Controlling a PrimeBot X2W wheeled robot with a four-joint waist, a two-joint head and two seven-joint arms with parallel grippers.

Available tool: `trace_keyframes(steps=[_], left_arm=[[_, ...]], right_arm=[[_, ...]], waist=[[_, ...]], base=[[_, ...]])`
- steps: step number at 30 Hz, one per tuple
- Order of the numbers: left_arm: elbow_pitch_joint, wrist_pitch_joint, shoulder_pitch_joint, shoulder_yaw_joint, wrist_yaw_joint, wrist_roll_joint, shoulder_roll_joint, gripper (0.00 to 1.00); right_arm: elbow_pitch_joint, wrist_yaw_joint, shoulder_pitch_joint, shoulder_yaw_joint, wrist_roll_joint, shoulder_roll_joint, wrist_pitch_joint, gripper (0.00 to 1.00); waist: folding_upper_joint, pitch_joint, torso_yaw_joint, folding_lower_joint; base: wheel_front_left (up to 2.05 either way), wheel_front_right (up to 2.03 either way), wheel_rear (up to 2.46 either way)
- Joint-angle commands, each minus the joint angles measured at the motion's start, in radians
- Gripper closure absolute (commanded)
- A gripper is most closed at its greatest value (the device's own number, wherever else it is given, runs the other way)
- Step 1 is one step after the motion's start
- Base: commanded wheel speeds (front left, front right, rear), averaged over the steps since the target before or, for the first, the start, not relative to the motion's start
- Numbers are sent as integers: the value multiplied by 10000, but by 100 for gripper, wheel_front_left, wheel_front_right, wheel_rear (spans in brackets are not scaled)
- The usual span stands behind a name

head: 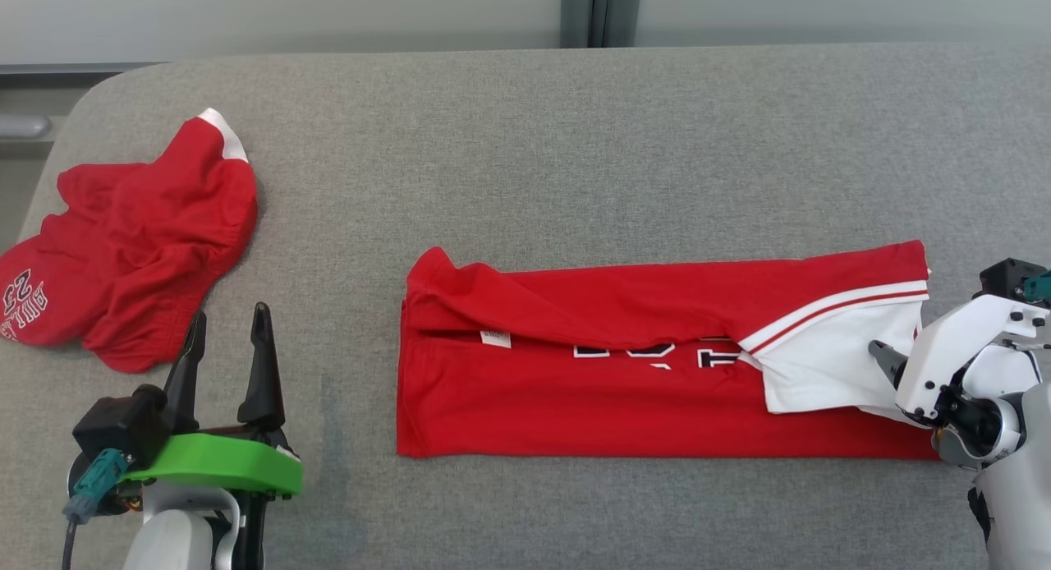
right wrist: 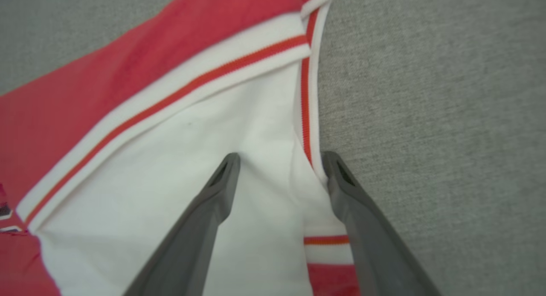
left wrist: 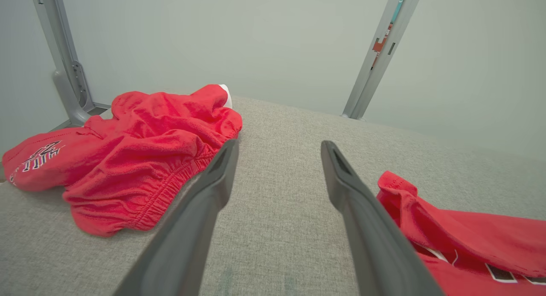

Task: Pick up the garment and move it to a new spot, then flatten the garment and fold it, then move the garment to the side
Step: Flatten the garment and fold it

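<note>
Red garment (head: 575,406), folded lengthwise, lies centre-right of the head view, so I judge I'm mid-fold: my right gripper (right wrist: 280,156) wide over its white sleeve (right wrist: 170,181), my left gripper (head: 229,311) wide and empty lower left; next I must pinch that end and drag the garment to the right

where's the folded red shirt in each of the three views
Head view: the folded red shirt lies centre to right on the grey table.
Left wrist view: lower right corner, beside the left hand.
Right wrist view: left and centre, white sleeve under the right hand.
Shared landmark: the black-and-white lettering on its front.
</note>
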Motion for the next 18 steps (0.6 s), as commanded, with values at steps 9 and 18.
trace_keyframes(steps=[9,18], left_arm=[[244,-28,-527,-129,-135,-91,96,0],[333,-27,-668,-201,-168,-133,232,0]], right_arm=[[804,-17,-339,135,94,-455,-615,100],[797,-16,-574,-1081,-440,-1240,-1668,100]], waist=[[0,86,-104,0],[0,7,-378,0]], base=[[0,0,0],[0,0,0]])
